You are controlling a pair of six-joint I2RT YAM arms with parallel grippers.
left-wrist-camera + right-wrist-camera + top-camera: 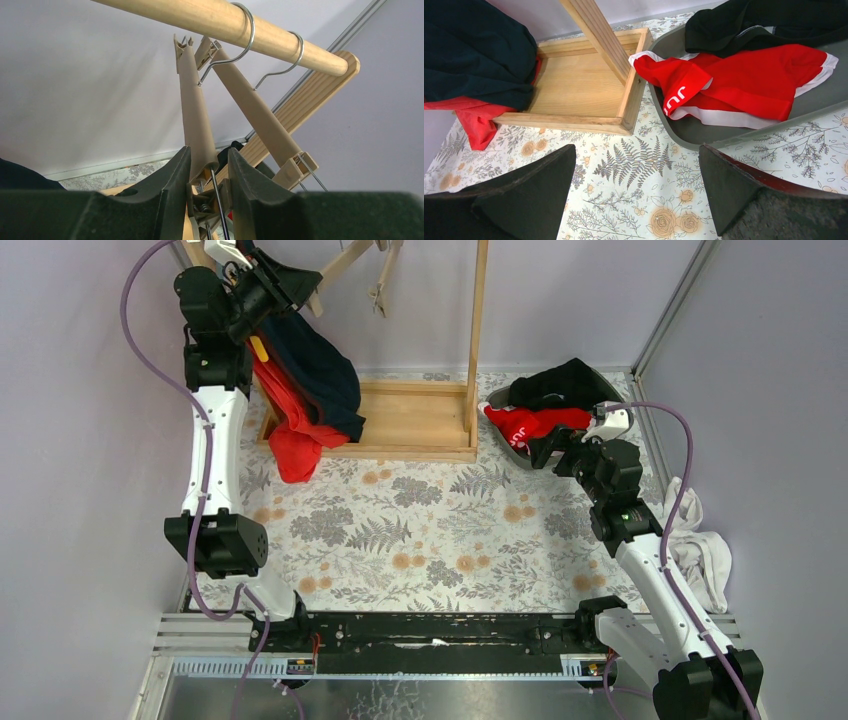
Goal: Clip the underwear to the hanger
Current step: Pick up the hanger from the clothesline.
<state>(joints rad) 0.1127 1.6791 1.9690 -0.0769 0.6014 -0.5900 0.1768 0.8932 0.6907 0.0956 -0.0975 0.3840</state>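
Two beige hangers (197, 115) (260, 115) hang by wire hooks from the wooden rod (215, 20). My left gripper (209, 170) is raised at the back left (290, 285), shut on the spring clip at the lower end of the nearer hanger. Navy underwear (320, 370) and a red pair (290, 435) hang just below it. Another red underwear with a white band (744, 85) lies in the grey basin (684, 135), partly under a black garment (764, 22). My right gripper (636, 150) hovers open over the floral table, just in front of the basin, holding nothing.
The wooden rack's base tray (410, 420) and upright post (478, 330) stand at the back centre. A white cloth (700, 550) lies at the right edge beside the right arm. Walls close in left, back and right.
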